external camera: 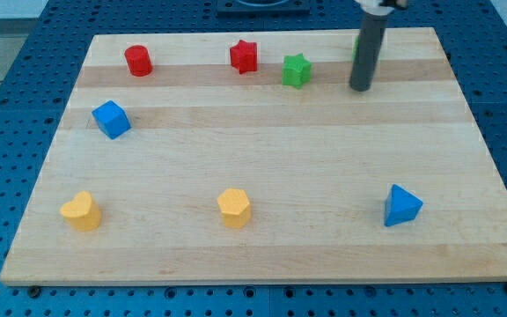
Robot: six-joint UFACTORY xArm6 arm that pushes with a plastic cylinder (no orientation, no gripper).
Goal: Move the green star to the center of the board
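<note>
The green star (296,70) lies near the view's top, a little right of the middle of the wooden board (262,158). My tip (359,88) touches the board to the star's right, about a block's width or more away from it, not touching it. The dark rod rises from the tip toward the view's top edge. A sliver of another green block (356,44) shows just behind the rod, mostly hidden by it.
A red star (244,56) sits just left of the green star. A red cylinder (138,61) lies at top left, a blue cube (111,119) at left. A yellow heart (81,212), a yellow hexagon (234,208) and a blue triangle (401,206) lie along the bottom.
</note>
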